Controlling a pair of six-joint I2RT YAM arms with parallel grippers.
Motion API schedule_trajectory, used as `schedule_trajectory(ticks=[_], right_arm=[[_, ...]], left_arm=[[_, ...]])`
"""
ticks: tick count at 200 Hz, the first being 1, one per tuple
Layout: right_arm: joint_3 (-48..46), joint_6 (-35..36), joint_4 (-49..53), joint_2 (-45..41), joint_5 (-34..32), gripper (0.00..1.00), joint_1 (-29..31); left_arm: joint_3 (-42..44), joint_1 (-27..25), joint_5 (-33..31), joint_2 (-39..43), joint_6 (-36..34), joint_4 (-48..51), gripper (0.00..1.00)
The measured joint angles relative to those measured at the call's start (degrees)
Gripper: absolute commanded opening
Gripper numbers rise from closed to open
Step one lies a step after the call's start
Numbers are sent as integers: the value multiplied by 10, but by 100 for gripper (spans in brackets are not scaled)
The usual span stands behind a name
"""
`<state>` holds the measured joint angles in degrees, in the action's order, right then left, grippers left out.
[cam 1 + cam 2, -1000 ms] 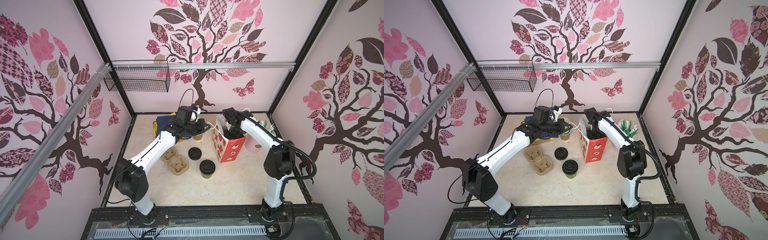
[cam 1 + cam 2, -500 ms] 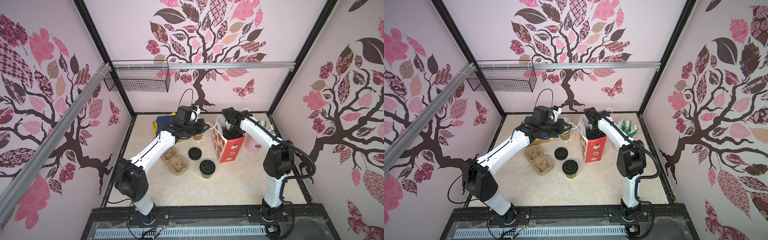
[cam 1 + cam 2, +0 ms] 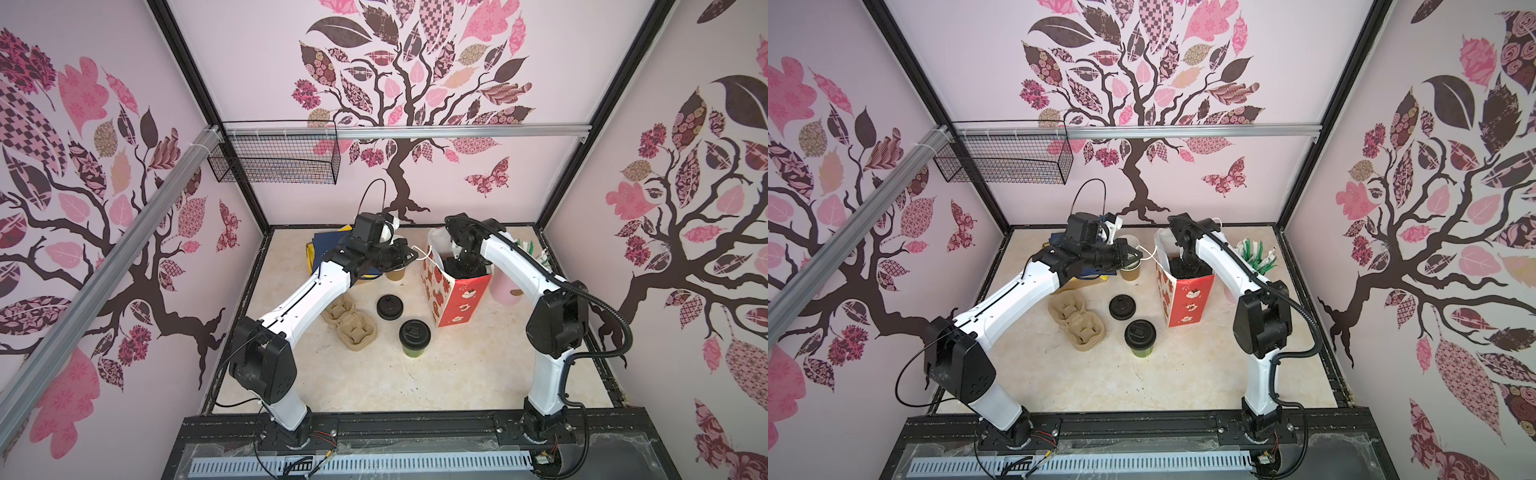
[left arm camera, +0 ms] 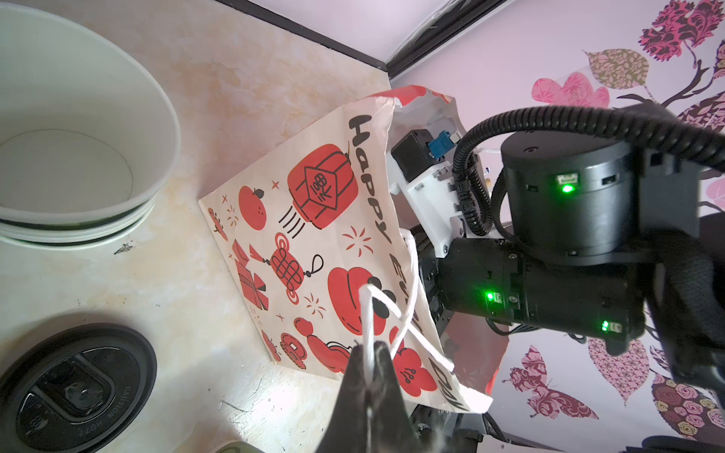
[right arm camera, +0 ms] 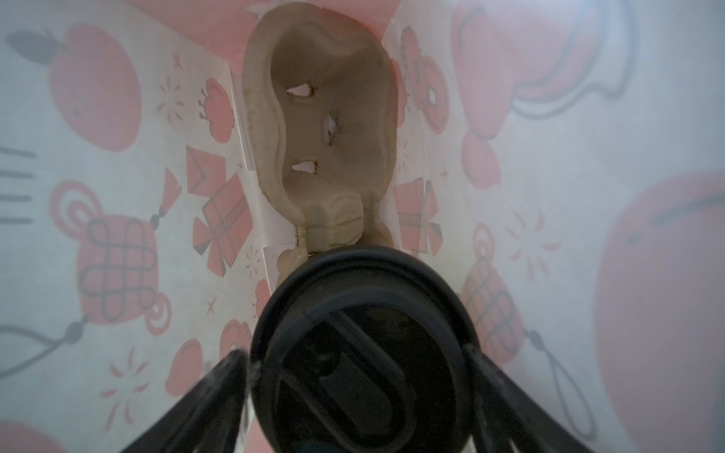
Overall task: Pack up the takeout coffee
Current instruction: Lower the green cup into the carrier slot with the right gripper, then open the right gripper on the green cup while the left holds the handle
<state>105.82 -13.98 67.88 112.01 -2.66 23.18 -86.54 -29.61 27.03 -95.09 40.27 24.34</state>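
Note:
One takeout coffee, a green cup with a black sip lid [image 3: 414,338] [image 3: 1140,338], stands on the table in front of the red-and-white paper bag [image 3: 457,299] [image 3: 1187,299] [image 4: 314,243]. Another black sip lid [image 5: 361,353] shows inside the bag, beside a cardboard carrier [image 5: 325,117]; its cup is hidden beneath it. My right gripper [image 5: 353,351] [image 3: 463,264] is down in the bag, open, one finger on each side of that lid. My left gripper [image 4: 370,349] [image 3: 413,252] is shut on the bag's white string handle [image 4: 368,313], pulling it to the left.
A loose black lid [image 3: 390,306] and a cardboard cup carrier [image 3: 348,324] lie left of the bag. A brown paper cup [image 3: 396,274] and stacked white cups [image 4: 78,157] stand under my left wrist. A pink cup [image 3: 505,286] stands right of the bag. A wire basket [image 3: 274,158] hangs on the back wall.

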Motion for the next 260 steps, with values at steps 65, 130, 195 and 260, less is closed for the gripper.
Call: schedule_trajectory(ticks=[65, 130, 195, 260], right_arm=[[0, -12, 7, -11, 9, 100, 0], [-11, -23, -2, -37, -1, 97, 1], [-61, -28, -12, -46, -17, 94, 3], [-61, -30, -17, -46, -24, 93, 7]], left_arm=[[1, 0, -4, 0, -2, 7, 0], [13, 0, -4, 0, -5, 7, 0], [15, -1, 14, 0, 1, -16, 25], [15, -27, 43, 0, 51, -80, 61]])
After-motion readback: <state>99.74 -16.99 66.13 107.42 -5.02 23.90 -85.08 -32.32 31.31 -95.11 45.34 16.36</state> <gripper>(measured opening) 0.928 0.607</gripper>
